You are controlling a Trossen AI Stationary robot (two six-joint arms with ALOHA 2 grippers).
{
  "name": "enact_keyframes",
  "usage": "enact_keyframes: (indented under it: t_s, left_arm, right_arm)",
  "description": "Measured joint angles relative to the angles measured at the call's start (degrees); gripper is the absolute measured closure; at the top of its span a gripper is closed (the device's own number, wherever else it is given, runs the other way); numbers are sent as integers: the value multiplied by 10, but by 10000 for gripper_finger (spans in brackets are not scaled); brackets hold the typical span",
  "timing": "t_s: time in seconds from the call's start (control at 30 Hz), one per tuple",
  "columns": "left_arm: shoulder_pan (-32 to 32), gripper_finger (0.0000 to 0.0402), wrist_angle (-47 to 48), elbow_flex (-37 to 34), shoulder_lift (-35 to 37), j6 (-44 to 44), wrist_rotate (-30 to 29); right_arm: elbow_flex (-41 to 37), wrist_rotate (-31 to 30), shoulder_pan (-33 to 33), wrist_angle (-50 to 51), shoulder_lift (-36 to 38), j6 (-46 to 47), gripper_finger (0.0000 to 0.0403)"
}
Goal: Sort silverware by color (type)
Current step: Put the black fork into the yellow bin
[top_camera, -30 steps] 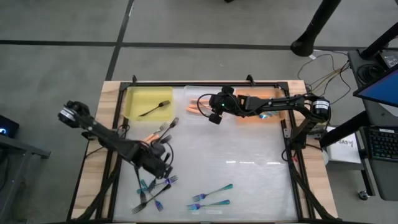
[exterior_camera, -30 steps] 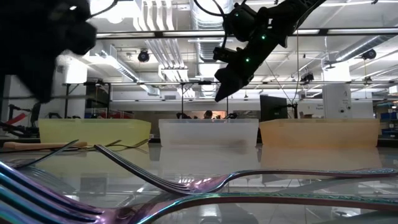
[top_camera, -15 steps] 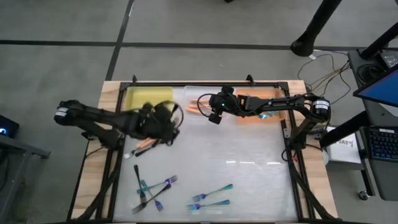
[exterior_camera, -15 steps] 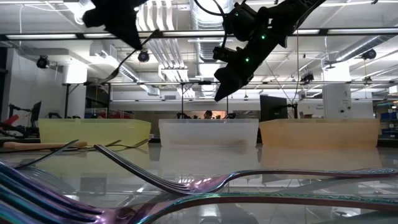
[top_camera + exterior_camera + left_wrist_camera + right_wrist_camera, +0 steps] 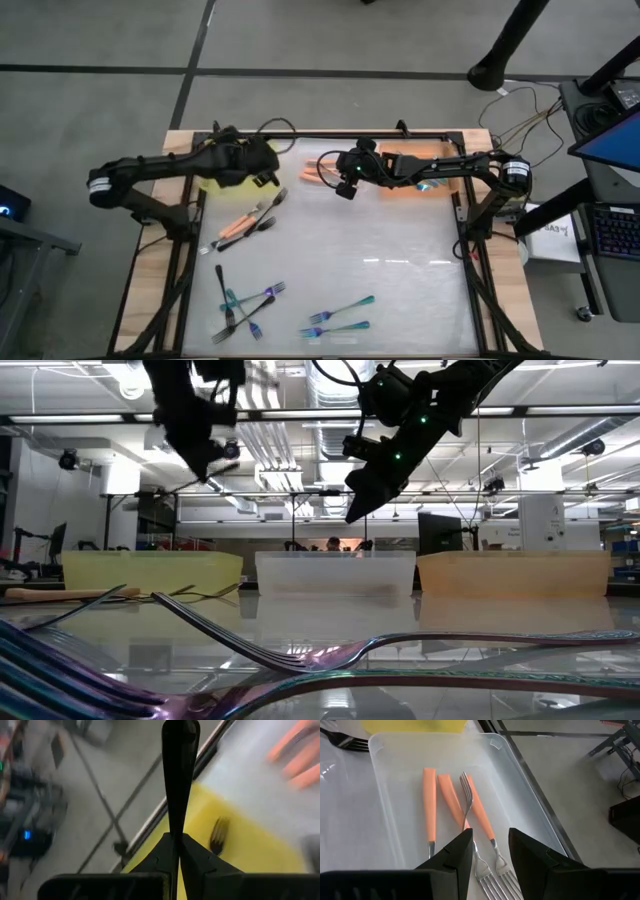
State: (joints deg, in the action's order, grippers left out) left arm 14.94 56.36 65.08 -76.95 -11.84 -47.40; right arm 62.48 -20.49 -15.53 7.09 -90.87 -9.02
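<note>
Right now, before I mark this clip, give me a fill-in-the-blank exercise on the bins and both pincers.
1. The left pincer, shut on a black fork, is above the ____ bin.
2. The clear bin under the right pincer holds ____ orange-handled forks.
3. The right pincer's jaws stand ____.
4. One fork already lies in the yellow bin; it is ____ in colour.

Missing words: yellow; three; open; black

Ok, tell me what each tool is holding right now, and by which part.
The left tool, over the yellow bin, pinches a black fork by one end; which end is hidden. The right tool is open and empty.
</note>
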Motion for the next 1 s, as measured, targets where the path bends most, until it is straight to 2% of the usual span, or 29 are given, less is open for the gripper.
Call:
enact_keyframes:
  t_s: [0.13, 0.3, 0.47, 0.6, 0.87, 1.0]
  left_arm:
    - [64, 400, -3, -50, 0, 0, 29]
    - [108, 400, -15, -99, 0, -8, 31]
    - [117, 397, -65, -125, 0, -7, 68]
    - [117, 377, -96, -128, 0, -8, 65]
    - [118, 327, -103, -125, 0, 8, 68]
    - [115, 317, -104, -120, 2, 2, 99]
  right_arm:
    - [0, 0, 0, 3, 0, 0, 284]
    - [0, 0, 0, 7, 0, -11, 284]
    - [0, 0, 0, 7, 0, -15, 284]
    - [0, 0, 0, 6, 0, -15, 284]
    - [0, 0, 0, 13, 0, -15, 284]
    - [0, 0, 0, 16, 0, -15, 284]
